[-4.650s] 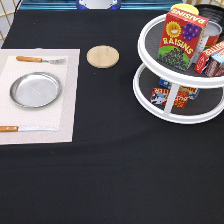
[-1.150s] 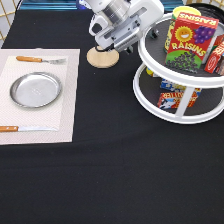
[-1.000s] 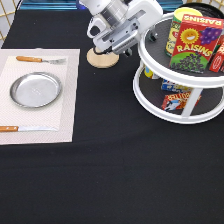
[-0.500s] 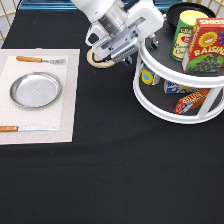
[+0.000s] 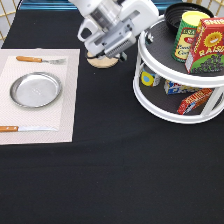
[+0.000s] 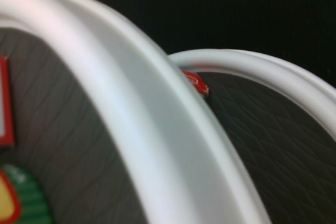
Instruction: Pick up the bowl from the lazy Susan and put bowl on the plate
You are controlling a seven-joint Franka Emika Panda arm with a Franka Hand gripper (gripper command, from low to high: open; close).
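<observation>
**Turntable rotated, bowl now at the far rim**

Since the earlier frames the lazy Susan (image 5: 176,75) has turned: the raisin box (image 5: 207,46) has swung toward the exterior view's right, a yellow-and-green can (image 5: 186,34) has come into sight beside it, and the bowl (image 5: 186,11) now shows at the top tier's far edge. The arm has dropped in from the exterior view's top.

One black counter (image 5: 110,175) carries everything. The two-tier lazy Susan stands at the exterior view's right, with three packets on its lower tier. One placemat (image 5: 37,95) lies at the left, holding one plate (image 5: 36,90), one fork (image 5: 40,60) above it and one knife (image 5: 27,128) below. The hand (image 5: 146,36) sits against the upper tier's left rim; its fingers are open. One wooden coaster (image 5: 103,62) peeks from under the arm. The wrist view shows two white rims (image 6: 150,125).
</observation>
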